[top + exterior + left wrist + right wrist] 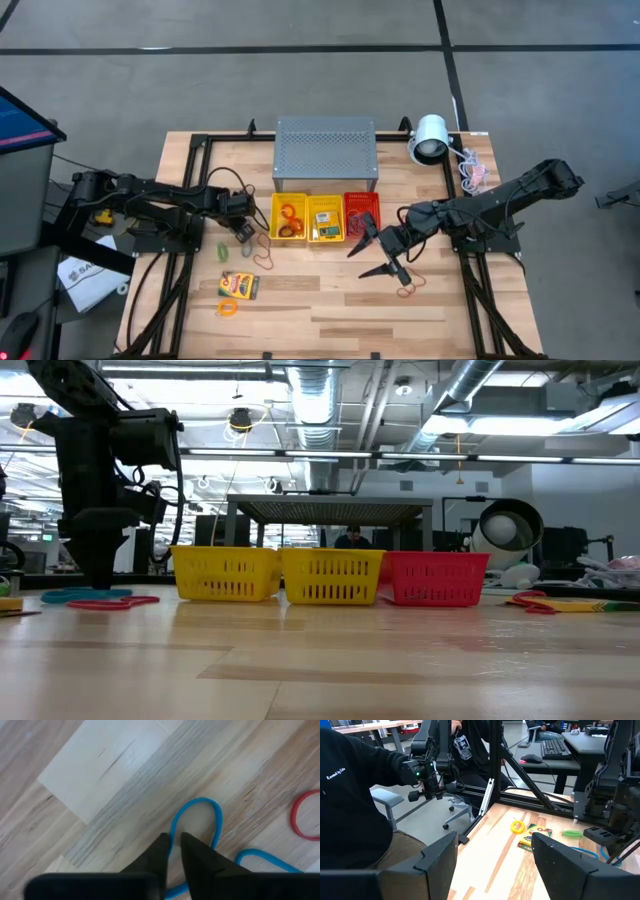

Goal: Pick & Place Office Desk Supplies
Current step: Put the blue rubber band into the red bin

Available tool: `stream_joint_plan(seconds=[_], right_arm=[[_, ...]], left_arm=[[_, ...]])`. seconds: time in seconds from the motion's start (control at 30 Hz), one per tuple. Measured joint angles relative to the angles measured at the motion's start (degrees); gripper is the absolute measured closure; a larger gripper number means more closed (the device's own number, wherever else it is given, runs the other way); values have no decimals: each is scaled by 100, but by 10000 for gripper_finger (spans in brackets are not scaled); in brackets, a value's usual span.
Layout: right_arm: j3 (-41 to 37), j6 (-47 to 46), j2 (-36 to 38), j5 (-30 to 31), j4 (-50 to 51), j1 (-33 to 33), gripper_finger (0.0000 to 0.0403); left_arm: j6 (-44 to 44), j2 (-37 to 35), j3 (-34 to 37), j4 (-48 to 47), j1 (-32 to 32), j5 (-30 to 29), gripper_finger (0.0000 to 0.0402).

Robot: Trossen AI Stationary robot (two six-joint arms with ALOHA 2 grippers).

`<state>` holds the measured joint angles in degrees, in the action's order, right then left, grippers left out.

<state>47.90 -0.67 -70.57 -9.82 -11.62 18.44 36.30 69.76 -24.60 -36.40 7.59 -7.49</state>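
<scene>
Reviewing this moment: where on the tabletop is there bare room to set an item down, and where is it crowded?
Free: the broad near strip of the table, between the crayon box and the red band by the right gripper. Crowded: around the baskets, and the left side by the left gripper, strewn with bands.

Not much to read here, honestly. There's small white lettering on the dark sleeve (340,775) of a person sitting beyond the worktop, but it's too tiny to make out. A badge (461,746) hangs on another person's dark top, print unreadable. The card box (239,286) has printing too, also illegible.
</scene>
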Motion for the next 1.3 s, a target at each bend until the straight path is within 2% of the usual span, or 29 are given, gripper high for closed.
stream_joint_plan(seconds=[0.1,0.37,0.7,0.87,1.1,1.3], right_arm=[[0,-25,0,-1,-12,-2,159],[0,-30,0,1,-90,-2,159],[0,-44,-2,1,-136,-17,159],[0,-44,-2,7,-228,-17,159],[9,-191,-190,1131,-352,-20,159],[56,-302,-885,1158,-791,-110,159]], left_arm=[[97,1,2,9,0,0,393],[301,-114,24,34,0,-61,400],[320,-1437,46,105,0,-46,401],[322,-2096,39,268,-14,212,401],[302,-2738,33,894,-26,787,401],[157,-3072,22,1642,-238,1055,401]])
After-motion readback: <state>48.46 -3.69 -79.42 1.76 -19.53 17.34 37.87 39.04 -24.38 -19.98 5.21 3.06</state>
